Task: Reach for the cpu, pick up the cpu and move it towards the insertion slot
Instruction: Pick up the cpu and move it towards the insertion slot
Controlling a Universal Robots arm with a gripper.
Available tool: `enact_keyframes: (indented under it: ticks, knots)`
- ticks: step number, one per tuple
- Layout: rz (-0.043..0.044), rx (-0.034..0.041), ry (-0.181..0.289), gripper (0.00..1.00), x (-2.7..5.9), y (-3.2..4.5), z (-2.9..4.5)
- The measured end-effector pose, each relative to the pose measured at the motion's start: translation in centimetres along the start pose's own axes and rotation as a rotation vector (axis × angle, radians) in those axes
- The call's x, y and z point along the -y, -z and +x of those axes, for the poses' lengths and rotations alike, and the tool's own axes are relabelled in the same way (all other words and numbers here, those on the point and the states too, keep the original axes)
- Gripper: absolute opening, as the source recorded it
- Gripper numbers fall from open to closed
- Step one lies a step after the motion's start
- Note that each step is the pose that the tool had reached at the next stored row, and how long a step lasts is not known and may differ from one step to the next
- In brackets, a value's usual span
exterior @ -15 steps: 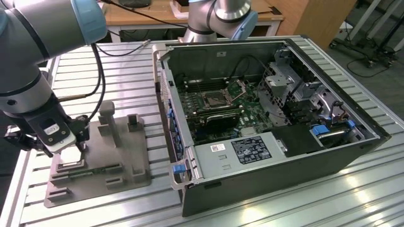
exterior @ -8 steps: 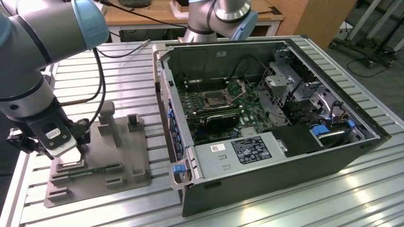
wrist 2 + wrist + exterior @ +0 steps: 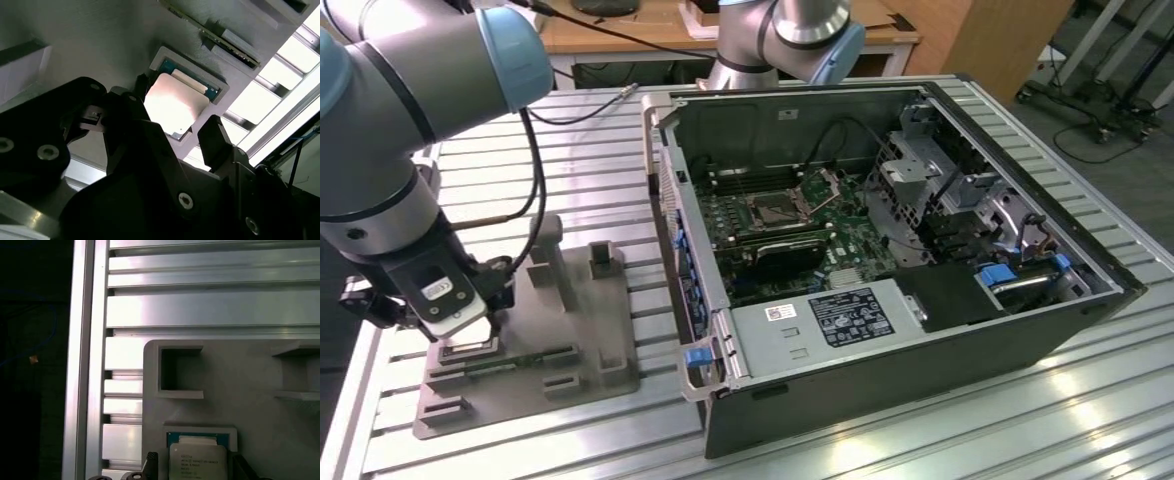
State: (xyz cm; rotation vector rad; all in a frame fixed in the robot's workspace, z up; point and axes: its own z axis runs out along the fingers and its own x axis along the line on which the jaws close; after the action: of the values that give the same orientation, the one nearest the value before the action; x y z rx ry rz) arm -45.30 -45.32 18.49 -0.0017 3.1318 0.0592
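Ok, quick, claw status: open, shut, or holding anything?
Claw: open, straddling the chip, which lies in its pocket in the grey plate; holding nothing.

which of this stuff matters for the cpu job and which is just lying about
For the job:
cpu, seated in the fixture plate
hand, open astride it
insertion slot

Just lying about:
memory stick
power supply
black cable
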Motion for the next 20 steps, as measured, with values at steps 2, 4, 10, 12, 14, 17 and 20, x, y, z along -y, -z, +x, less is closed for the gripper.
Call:
enact_keyframes:
  ticks: [2, 4, 10, 12, 14, 17, 20]
  knots:
    - [-0.0001, 0.0001, -0.001, 0.68, 0.06, -0.16, -0.01]
    - [-0.0003, 0.0003, -0.005, 0.68, 0.12, -0.28, -0.05]
    - [-0.0001, 0.0009, -0.022, 0.68, 0.15, -0.39, -0.17]
    - [-0.0001, 0.0009, -0.022, 0.68, 0.15, -0.39, -0.17]
    - [-0.0002, 0.0010, -0.022, 0.66, 0.15, -0.40, -0.17]
    - [-0.0001, 0.0009, -0.022, 0.59, 0.15, -0.39, -0.17]
    - [-0.0001, 0.0009, -0.023, 0.58, 0.15, -0.39, -0.17]
